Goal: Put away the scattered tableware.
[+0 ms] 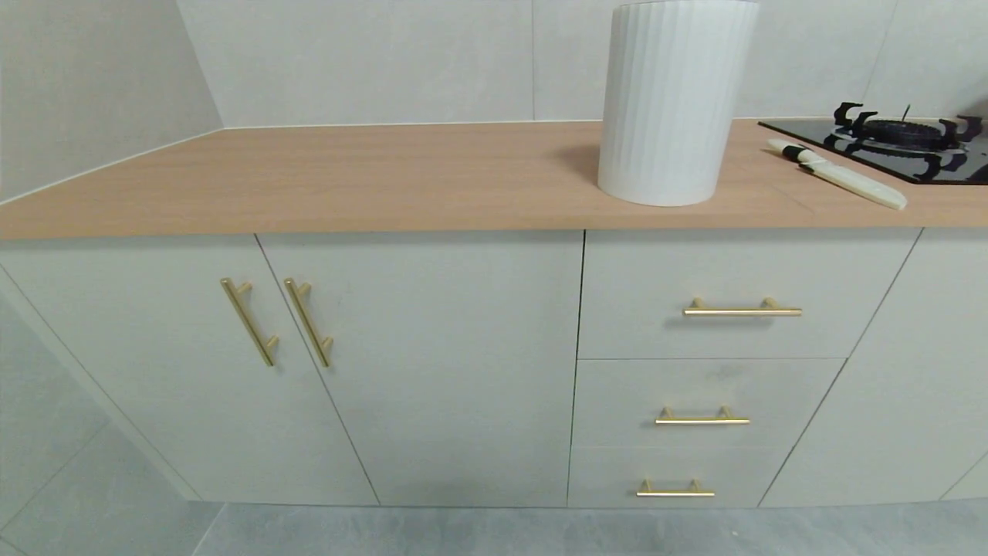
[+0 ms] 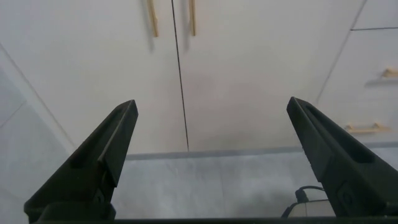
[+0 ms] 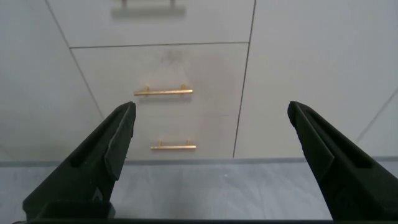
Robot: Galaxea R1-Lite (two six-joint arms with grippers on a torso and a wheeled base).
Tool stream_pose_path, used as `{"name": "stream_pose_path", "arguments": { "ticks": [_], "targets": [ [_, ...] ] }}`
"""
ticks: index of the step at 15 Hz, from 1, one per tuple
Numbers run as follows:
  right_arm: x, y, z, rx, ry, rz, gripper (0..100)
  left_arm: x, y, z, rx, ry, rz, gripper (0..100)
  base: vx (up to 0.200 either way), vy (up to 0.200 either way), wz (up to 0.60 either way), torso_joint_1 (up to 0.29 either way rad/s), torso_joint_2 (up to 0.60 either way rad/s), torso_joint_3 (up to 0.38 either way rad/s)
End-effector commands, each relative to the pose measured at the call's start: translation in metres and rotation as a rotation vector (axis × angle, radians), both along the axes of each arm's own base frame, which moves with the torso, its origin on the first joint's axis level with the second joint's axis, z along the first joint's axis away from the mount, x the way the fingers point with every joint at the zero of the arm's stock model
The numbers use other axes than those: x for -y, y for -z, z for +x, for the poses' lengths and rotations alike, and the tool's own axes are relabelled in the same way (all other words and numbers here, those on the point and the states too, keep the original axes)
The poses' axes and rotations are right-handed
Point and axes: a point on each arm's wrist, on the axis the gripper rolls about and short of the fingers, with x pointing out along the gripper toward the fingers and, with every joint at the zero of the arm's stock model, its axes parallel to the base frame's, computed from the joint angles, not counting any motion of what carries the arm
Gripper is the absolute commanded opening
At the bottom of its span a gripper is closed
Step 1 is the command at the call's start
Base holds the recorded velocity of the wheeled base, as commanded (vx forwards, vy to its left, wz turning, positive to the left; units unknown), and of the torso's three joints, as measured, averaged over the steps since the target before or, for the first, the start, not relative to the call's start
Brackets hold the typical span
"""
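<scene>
Left pincer (image 2: 210, 104), right pincer (image 3: 210, 106): both spread wide, empty, low before cabinet fronts (image 2: 249, 62). Knife (image 1: 837, 174) lies near countertop (image 1: 347, 177) front edge, right end, beside hob (image 1: 903, 139). Risk: flat blade skids from my grip, drops off edge; arm tips ribbed container (image 1: 668, 100).

The left end effector (image 2: 211, 102) and right end effector (image 3: 211, 104) are each formed of two dark, matte, wedge-shaped fingers (image 2: 106, 155).

white ribbed container (image 1: 668, 108), cream knife (image 1: 843, 177)
</scene>
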Motion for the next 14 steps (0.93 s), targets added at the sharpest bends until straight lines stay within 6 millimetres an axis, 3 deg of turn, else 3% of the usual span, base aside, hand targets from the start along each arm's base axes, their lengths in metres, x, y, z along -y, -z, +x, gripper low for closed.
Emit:
{"name": "stream_pose_path", "arguments": {
  "ticks": [1, 7, 14],
  "targets": [
    [0.0, 0.0, 0.0002, -0.003, 0.0, 0.0, 100, 0.0, 0.0, 0.0, 0.0, 0.0, 0.0, 100, 0.2, 0.0, 0.0, 0.002, 0.0, 0.007],
    [0.0, -0.0001, 0.0002, -0.002, 0.0, 0.0, 100, 0.0, 0.0, 0.0, 0.0, 0.0, 0.0, 100, 0.2, 0.0, 0.0, 0.002, 0.0, 0.002],
    [0.0, -0.0001, 0.0002, -0.002, 0.0, 0.0, 100, 0.0, 0.0, 0.0, 0.0, 0.0, 0.0, 100, 0.0, 0.0, 0.0, 0.0, 0.0, 0.0]
  ]
}}
